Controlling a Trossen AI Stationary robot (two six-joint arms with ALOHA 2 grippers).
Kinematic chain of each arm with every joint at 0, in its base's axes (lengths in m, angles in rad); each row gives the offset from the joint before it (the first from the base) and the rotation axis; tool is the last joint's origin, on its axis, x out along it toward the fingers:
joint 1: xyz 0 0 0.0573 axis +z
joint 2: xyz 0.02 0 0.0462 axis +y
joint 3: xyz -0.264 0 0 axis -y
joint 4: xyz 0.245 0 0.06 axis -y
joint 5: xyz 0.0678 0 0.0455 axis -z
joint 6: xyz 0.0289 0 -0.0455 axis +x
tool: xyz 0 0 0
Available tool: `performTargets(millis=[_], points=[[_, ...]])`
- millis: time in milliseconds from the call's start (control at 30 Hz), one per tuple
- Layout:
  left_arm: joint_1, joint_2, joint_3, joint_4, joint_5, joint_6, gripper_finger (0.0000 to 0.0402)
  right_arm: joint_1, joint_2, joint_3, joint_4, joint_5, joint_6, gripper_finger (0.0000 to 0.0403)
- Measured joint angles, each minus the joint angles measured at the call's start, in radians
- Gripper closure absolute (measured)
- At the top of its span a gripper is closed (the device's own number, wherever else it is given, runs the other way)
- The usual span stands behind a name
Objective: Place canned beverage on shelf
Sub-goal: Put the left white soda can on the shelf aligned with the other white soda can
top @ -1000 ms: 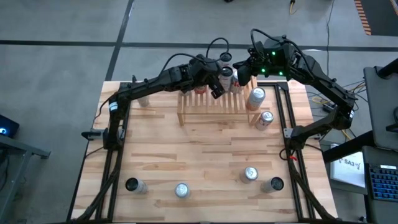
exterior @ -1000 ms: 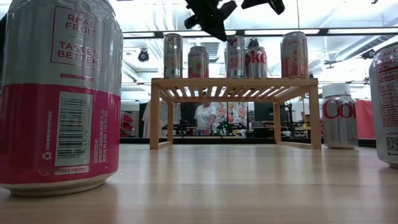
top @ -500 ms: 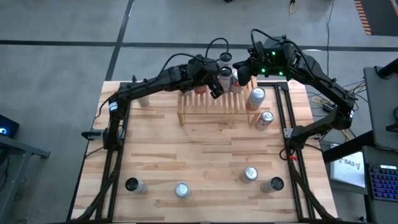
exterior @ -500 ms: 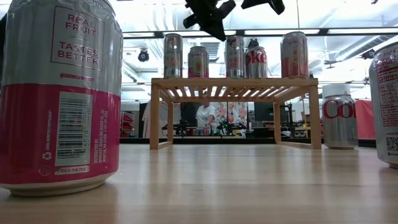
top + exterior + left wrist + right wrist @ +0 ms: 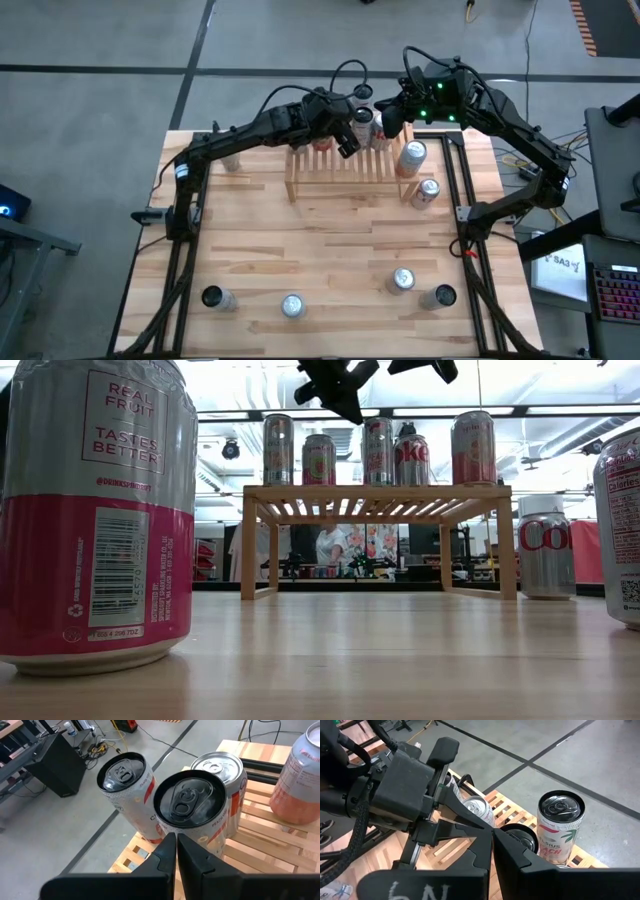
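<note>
1. the wooden shelf (image 5: 345,168) stands at the far middle of the table (image 5: 330,250), its slatted top raised on short legs.
2. in the low view five cans stand upright in a row on the shelf (image 5: 375,495): a tall silver one (image 5: 278,449) at the left, a shorter pink one (image 5: 319,459), another tall one (image 5: 378,450), a red-lettered coke can (image 5: 411,460) and a pink one (image 5: 473,447) at the right end.
3. the left gripper (image 5: 347,143) hangs over the far part of the shelf, just above the cans; in its wrist view its two dark fingers (image 5: 165,860) are pressed together, pinching nothing, right over a black-topped can (image 5: 192,807).
4. beside that can stand another black-topped can (image 5: 126,780) and a silver-topped can (image 5: 222,770), all on the slats.
5. the right gripper (image 5: 390,118) hovers at the far right of the shelf, close to the left one; its fingers (image 5: 482,855) also sit pressed together and hold nothing.
6. off the shelf, one can (image 5: 411,156) stands beside its right end.
7. four more cans stand along the near edge of the table: (image 5: 212,297), (image 5: 291,305), (image 5: 402,281), (image 5: 440,296).
8. one can (image 5: 231,160) stands alone at the far left.
</note>
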Motion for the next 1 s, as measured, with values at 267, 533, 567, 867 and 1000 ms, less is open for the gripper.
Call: performTargets(millis=[267, 533, 567, 867, 1000], points=[[-0.007, 0.000, -0.001, 0.004, 0.001, -0.013, 0.0402, 0.000, 0.000, 0.000, 0.000, 0.000, -0.003, 0.0394], [-0.014, 0.000, -0.001, 0.005, 0.035, -0.026, 0.0402, 0.000, 0.000, 0.000, 0.000, 0.000, -0.003, 0.0394], [-0.014, 0.000, -0.001, 0.005, 0.035, -0.027, 0.0402, 0.000, 0.000, 0.000, 0.000, 0.000, -0.003, 0.0394], [-0.023, -0.005, 0.049, -0.055, 0.035, -0.022, 0.0402, 0.000, 0.004, 0.000, -0.005, -0.001, 0.024, 0.0394], [-0.027, -0.011, 0.135, -0.126, 0.035, -0.002, 0.0402, 0.000, 0.022, 0.000, -0.005, -0.001, 0.031, 0.0394]])
